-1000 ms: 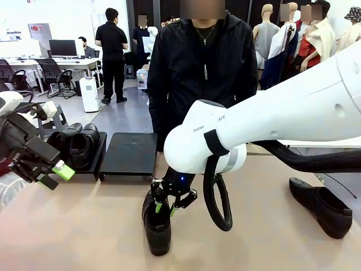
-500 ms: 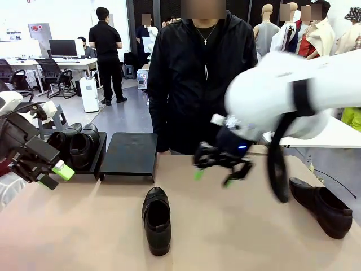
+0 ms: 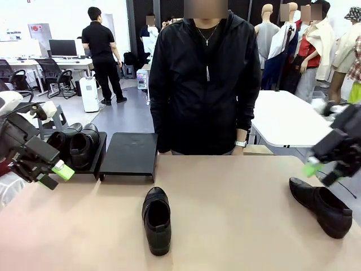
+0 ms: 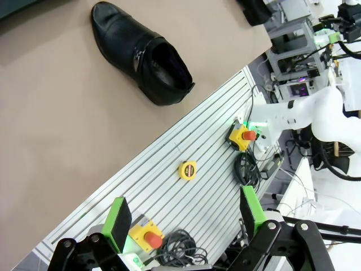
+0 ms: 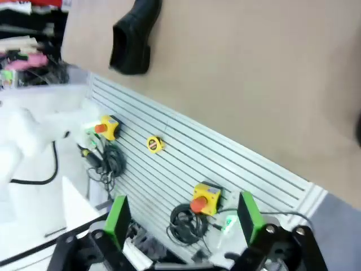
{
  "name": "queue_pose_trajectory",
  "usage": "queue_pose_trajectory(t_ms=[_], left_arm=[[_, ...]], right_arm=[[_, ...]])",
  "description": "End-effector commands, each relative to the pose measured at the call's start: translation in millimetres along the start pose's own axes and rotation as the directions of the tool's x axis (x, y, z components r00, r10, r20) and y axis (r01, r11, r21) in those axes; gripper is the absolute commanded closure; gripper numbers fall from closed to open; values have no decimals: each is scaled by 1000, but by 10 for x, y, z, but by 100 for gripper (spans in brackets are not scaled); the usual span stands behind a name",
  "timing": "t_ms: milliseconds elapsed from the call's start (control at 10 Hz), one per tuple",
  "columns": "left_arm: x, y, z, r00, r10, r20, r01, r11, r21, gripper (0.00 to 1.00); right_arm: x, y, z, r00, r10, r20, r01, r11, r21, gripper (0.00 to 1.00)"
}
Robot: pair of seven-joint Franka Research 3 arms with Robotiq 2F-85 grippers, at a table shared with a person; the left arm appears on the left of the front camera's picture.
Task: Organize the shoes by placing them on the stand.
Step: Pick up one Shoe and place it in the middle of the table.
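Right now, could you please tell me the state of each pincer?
Left pincer: open, holding nothing.
Right pincer: open, holding nothing.

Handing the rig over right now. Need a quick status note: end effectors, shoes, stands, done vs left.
Left end effector: open, empty, raised at the left side of the table.
Right end effector: open, empty, raised at the right side, close to the right-hand shoe.
Done: one pair of shoes sits on the left stand.
Left: the right stand is bare. The middle shoe and the right-hand shoe lie on the table, apart from each other, and both need to go onto the right stand.
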State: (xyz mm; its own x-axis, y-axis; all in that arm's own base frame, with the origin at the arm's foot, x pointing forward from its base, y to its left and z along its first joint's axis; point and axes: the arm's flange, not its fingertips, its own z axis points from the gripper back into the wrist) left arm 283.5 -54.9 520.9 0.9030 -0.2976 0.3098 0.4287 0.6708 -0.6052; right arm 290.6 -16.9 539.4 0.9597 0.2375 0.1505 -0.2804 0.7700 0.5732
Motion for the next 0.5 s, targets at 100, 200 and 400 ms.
queue_pose_trajectory(t_ms=[100,200,400], left_arm=[[9,6,3,1000,-18,6,19,999,-27,0],[9,6,3,1000,-18,6,19,999,-27,0],[9,6,3,1000,-18,6,19,999,-27,0]], right_arm=[[-389,-278,127,957,-39,288,11,995,97,0],[-373,-352,72,940,-49,338,4,991,132,0],[-412,-328,322,963,-79,257,54,993,103,0]])
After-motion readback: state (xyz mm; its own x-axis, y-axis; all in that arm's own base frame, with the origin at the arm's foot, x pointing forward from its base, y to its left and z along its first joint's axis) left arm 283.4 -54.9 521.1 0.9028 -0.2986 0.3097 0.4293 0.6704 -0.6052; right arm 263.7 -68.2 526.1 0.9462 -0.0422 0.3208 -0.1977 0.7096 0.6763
